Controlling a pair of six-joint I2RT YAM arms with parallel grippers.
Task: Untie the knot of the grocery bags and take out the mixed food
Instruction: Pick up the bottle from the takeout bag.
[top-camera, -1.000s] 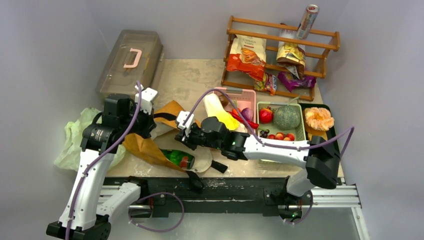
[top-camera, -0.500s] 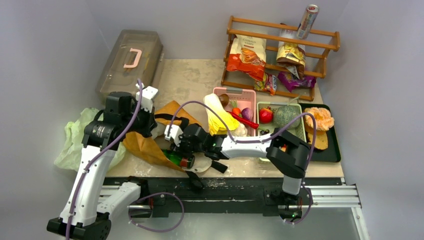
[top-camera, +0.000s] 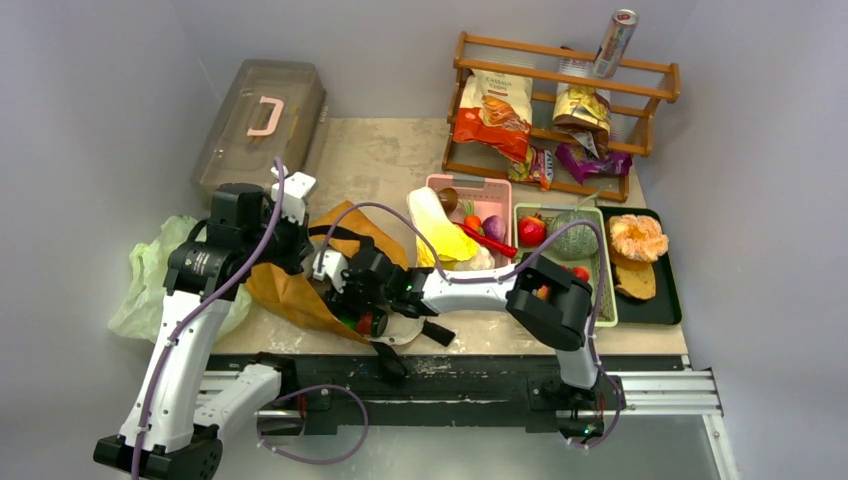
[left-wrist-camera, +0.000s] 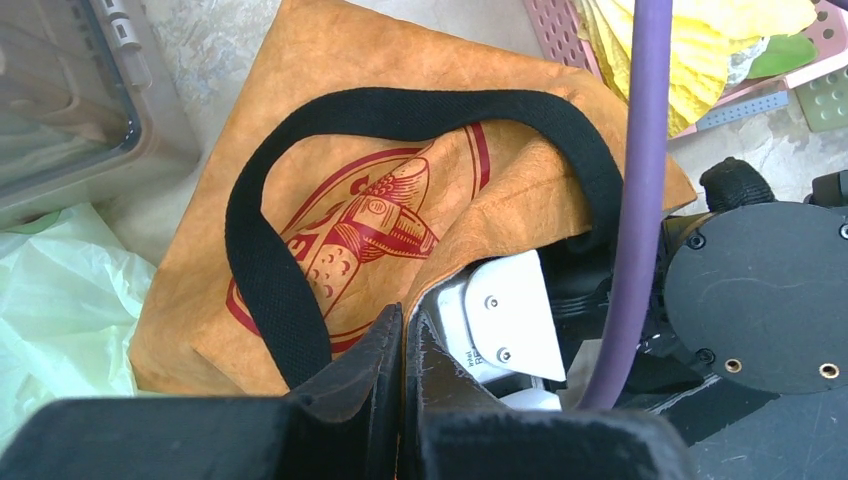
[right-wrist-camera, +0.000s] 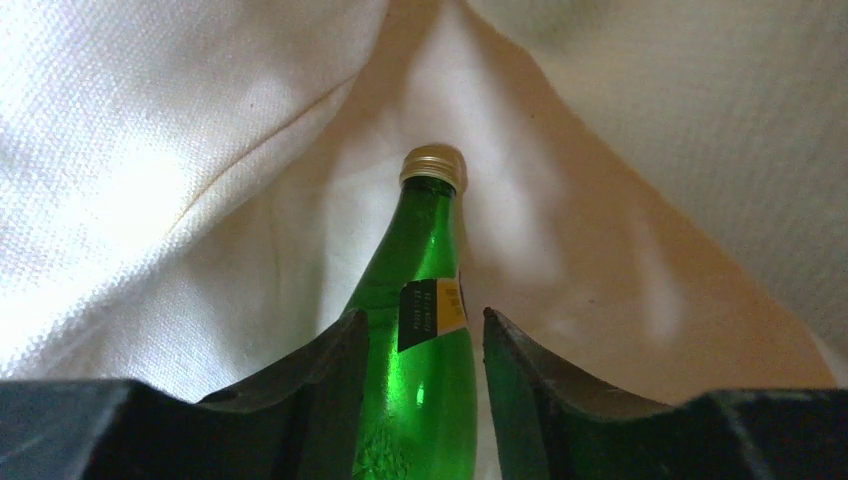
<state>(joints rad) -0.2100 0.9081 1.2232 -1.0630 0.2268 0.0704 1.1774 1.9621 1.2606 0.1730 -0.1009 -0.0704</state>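
Over the last second the right arm has lowered its hand into the mouth of the mustard-brown tote; the right gripper, which was nearly closed, now has its fingers spread to either side of the green bottle, which lies inside against the cream lining with its gold cap pointing away; the fingers flank the glass but do not look clamped on it, so I judge the bottle is lined up for a grasp, not yet taken. The left gripper has not moved; its fingers are pressed together and appear to pinch the tote's rim beside the black strap, holding the mouth open. The pale-green plastic bag lies slack at the table's left edge; no knot can be made out on it. Much of the food is already sorted: the pink basket holds a leafy cabbage, a red chilli and smaller vegetables; the green tray holds a melon and a red fruit.
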